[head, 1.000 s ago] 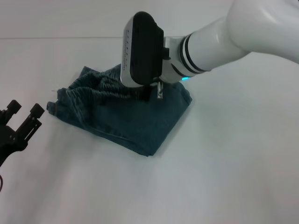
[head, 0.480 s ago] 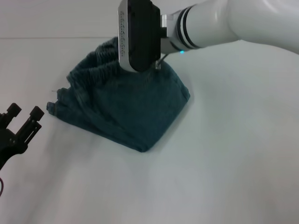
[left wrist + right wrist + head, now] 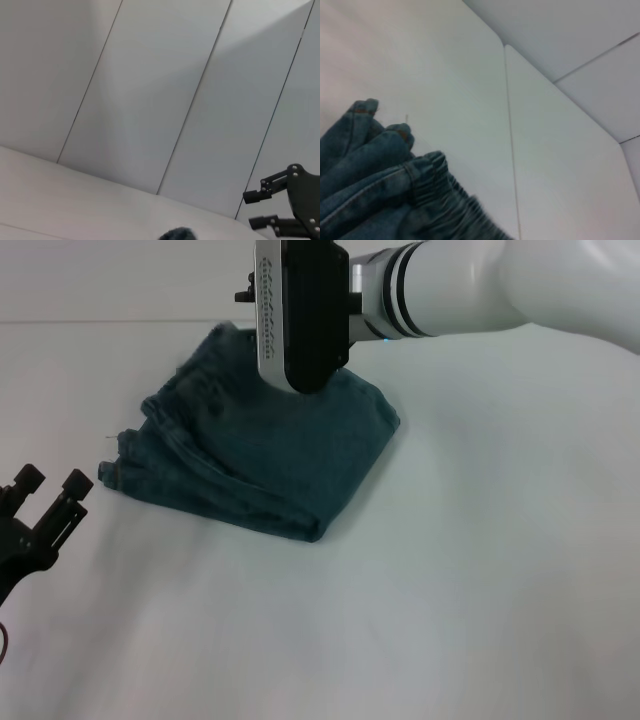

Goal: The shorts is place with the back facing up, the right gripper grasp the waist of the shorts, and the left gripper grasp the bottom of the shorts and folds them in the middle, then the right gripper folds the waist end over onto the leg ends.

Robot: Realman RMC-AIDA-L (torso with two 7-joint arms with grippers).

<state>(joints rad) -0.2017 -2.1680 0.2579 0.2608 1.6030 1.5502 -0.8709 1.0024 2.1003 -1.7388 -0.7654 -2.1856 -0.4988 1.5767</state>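
You are seeing shorts [image 3: 265, 455] lying folded in bundle on white table [image 3: 480, 570], toward far left of centre. Right end effector [image 3: 300, 315] hovering over far edge of bundle, by ruffled waist [image 3: 447, 200]; fingers hidden behind black housing, so grip state cannot be told. Left end effector [image 3: 45, 502] sitting parked at near left, fingers spread apart, holding nothing, well apart from shorts.
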